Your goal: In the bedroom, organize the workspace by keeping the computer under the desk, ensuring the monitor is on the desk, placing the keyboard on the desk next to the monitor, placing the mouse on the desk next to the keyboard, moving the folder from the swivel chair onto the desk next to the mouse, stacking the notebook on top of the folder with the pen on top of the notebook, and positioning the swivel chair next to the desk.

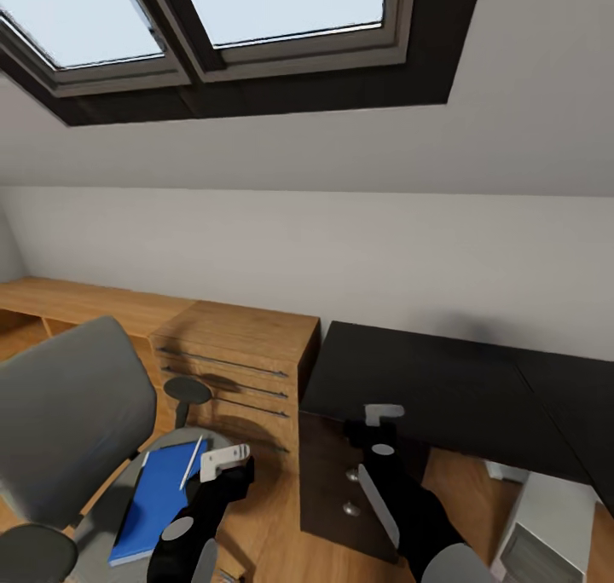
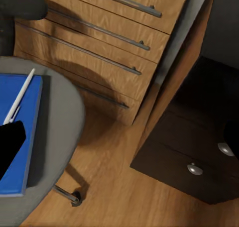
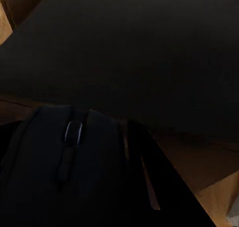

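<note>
The grey swivel chair (image 1: 68,412) stands at the left with a flat blue folder or notebook (image 1: 158,498) on its seat; I cannot tell which it is. The white pen (image 1: 191,462) lies on top of it. My left gripper (image 1: 230,468) hovers open just right of the seat edge, and one black fingertip (image 2: 10,142) overlaps the blue cover (image 2: 27,112) beside the pen (image 2: 20,97). My right gripper (image 1: 379,430) is at the front edge of the black desk (image 1: 443,378), shut on the dark mouse (image 3: 64,157). The grey computer (image 1: 550,532) stands under the desk.
A light wooden dresser (image 1: 247,353) with long bar handles stands between the chair and the desk. The desk's black drawer unit (image 1: 341,481) is right below my right gripper. Wooden floor (image 2: 119,187) lies between the chair and the drawers. A sloped ceiling with skylights is overhead.
</note>
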Available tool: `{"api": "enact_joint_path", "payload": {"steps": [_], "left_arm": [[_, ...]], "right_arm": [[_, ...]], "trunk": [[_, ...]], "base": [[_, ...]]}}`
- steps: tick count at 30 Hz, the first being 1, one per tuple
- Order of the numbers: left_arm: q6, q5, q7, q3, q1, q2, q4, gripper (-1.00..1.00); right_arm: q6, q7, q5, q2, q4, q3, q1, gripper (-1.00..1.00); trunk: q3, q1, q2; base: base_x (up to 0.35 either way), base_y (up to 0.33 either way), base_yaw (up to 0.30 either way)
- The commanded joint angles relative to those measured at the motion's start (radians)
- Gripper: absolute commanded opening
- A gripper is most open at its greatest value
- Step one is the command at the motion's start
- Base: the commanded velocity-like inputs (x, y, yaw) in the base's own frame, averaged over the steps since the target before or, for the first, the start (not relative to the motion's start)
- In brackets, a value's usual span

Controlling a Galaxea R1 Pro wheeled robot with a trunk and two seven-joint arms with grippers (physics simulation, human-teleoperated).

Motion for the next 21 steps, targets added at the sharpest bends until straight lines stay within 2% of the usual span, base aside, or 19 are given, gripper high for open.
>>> {"api": "enact_joint_path", "payload": {"steps": [1, 6, 12, 21], "left_arm": [[0.004, 0.01, 0.009, -0.002, -0.001, 0.0, -0.001, 1.0], [0.005, 0.009, 0.009, -0.002, -0.001, 0.0, 0.002, 1.0], [0.006, 0.009, 0.009, -0.002, -0.001, 0.0, 0.004, 1.0], [0.006, 0.009, 0.009, -0.003, -0.001, 0.0, 0.004, 1.0]], "right_arm": [[0.002, -0.01, -0.012, -0.001, 0.0, 0.008, 0.0, -1.0], [-0.012, -0.006, -0.012, -0.001, 0.025, 0.02, 0.001, -1.0], [-0.02, -0.009, -0.016, -0.002, 0.028, 0.022, 0.001, -1.0], [-0.039, -0.01, -0.018, -0.001, 0.027, 0.02, 0.001, -1.0]], "trunk": [[-0.001, 0.0, -0.001], [-0.001, 0.0, -0.001], [-0.001, 0.0, -0.001], [-0.001, 0.0, -0.001]], "base": [[0.193, 0.0, 0.279], [0.253, -0.081, 0.138], [0.042, -0.04, 0.01], [0.118, -0.259, 0.034]]}}
